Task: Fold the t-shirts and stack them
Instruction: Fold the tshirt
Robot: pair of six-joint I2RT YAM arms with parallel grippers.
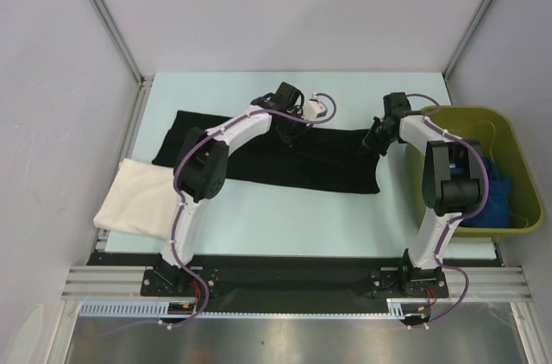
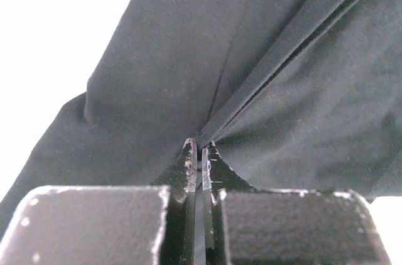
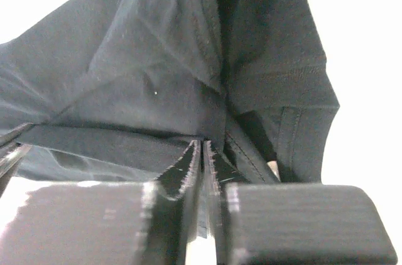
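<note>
The black t-shirt (image 1: 285,161) lies spread across the middle of the table. My left gripper (image 1: 289,133) is shut on a pinch of its cloth near the far edge; folds radiate from the fingertips in the left wrist view (image 2: 200,147). My right gripper (image 1: 377,138) is shut on the shirt's right end, by a hemmed sleeve (image 3: 295,83). The cream t-shirt (image 1: 138,197) lies folded at the near left, under the black one's left end. The blue t-shirt (image 1: 493,196) is bunched in the bin.
The olive-green bin (image 1: 517,157) stands at the table's right edge, beside my right arm. A metal rail (image 1: 293,282) with both arm bases runs along the near edge. Grey walls enclose the table on three sides.
</note>
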